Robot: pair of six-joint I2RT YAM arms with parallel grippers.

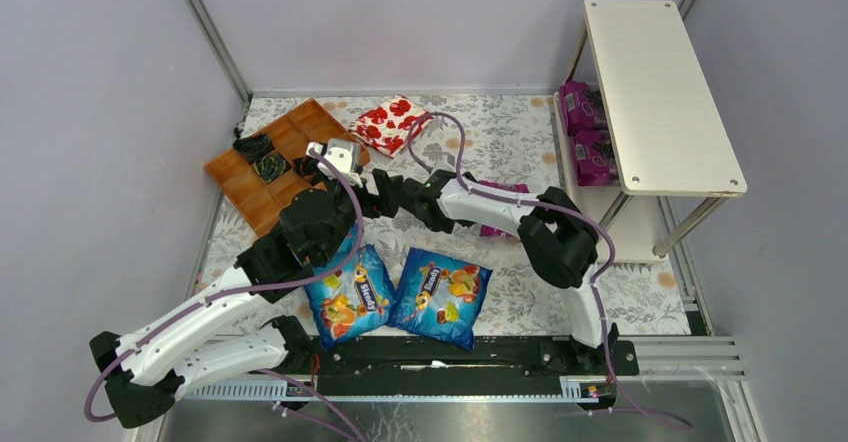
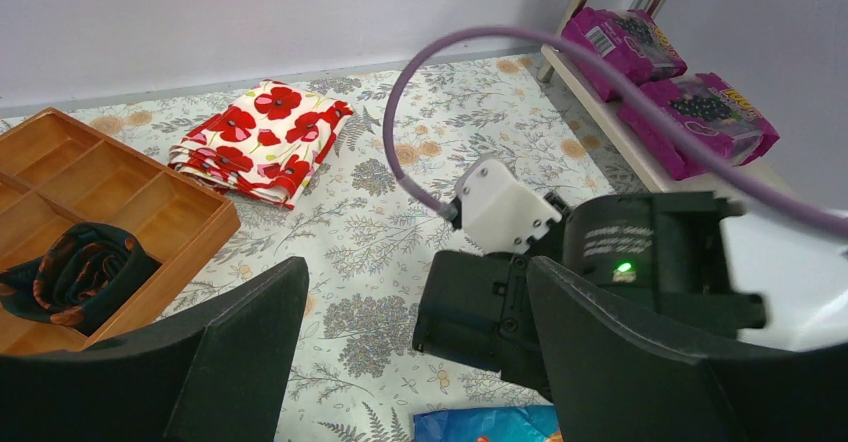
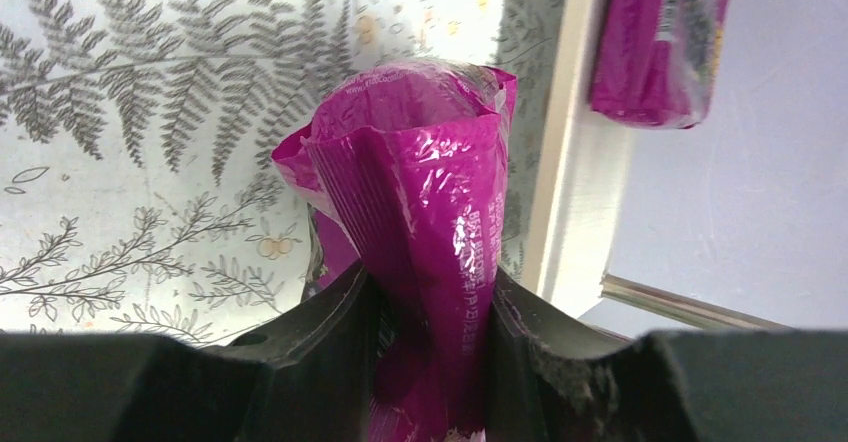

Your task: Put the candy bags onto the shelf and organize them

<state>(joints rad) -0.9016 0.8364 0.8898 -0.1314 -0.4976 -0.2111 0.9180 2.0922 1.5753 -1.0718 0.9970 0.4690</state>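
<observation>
**Right end effector pinching purple bag, shelf to its right**

Right end effector point(image 3: 430, 307): fingers pressed onto the crumpled end of a purple bag point(image 3: 420, 162). The bag's length runs straight out from the fingers. Cannot tell whether its far end rests on the counter point(image 1: 520, 142) or hangs just above it.

Shelf point(image 1: 655, 82) stands at the counter's far right corner. In the right wrist view, the lower board point(image 3: 570, 162) shows just beside the held bag, on its right. The board's long axis runs away from the arm bases. Stocked bags point(image 1: 583, 107), two, both purple, lie next to each other on its far part. The nearer part is mostly in plain view.

Judgement: the step in hand is carrying the purple bag to the lower board. The move turns on one relation: the board lies close to the right of the end effector, and the right arm is the nearer arm. The bag likely goes on the near side of the stocked bags.

Left end effector point(image 2: 418, 277): fingers spread, nothing between them. It hovers over the counter near the tray point(image 1: 265, 202).

Blue bags point(image 1: 347, 297), two, lie flat side by side just ahead of the bases, not yet shelved.
</observation>
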